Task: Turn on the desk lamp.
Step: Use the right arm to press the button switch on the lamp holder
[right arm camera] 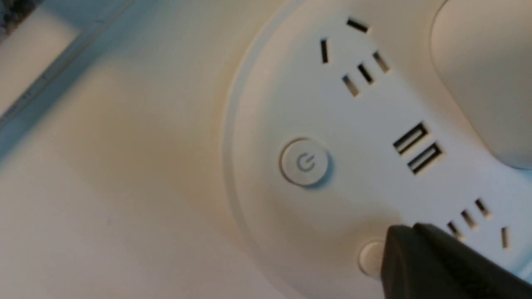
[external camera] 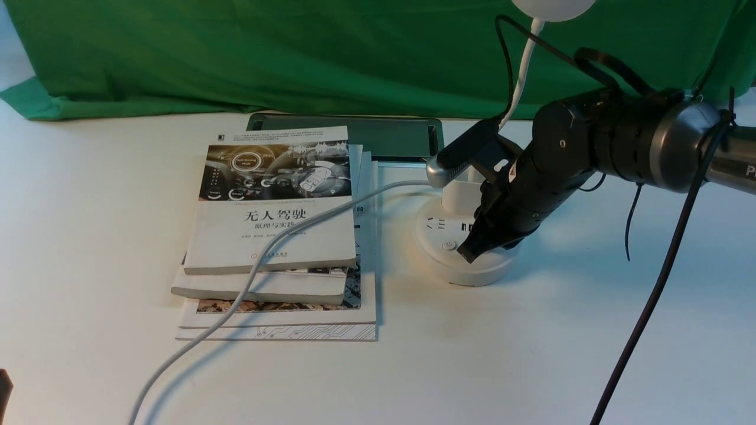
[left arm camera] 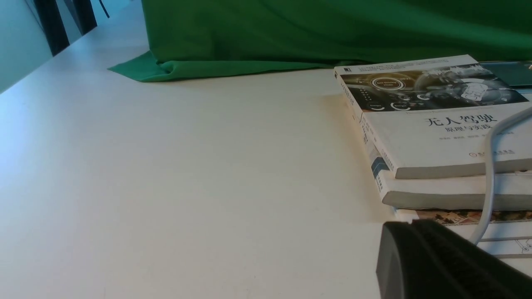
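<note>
The white desk lamp stands right of centre in the front view: round puck base (external camera: pixel 449 268), cup-shaped holder (external camera: pixel 458 198), thin gooseneck (external camera: pixel 522 71) and round head (external camera: pixel 552 7) cut by the top edge. Its white cord (external camera: pixel 260 260) runs left over the books. My right gripper (external camera: pixel 469 252) is shut, its tip down on the base. In the right wrist view the shut tip (right arm camera: pixel 409 238) lies against a small plain round button (right arm camera: pixel 370 257), beside the power-symbol button (right arm camera: pixel 305 162). My left gripper (left arm camera: pixel 409 226) is shut and empty, near the books.
A stack of books (external camera: pixel 277 236) lies left of the lamp, with a dark tray (external camera: pixel 378 136) behind it. A green cloth (external camera: pixel 295 53) covers the back. The books also show in the left wrist view (left arm camera: pixel 436 124). Black cables (external camera: pixel 649 295) hang from the right arm.
</note>
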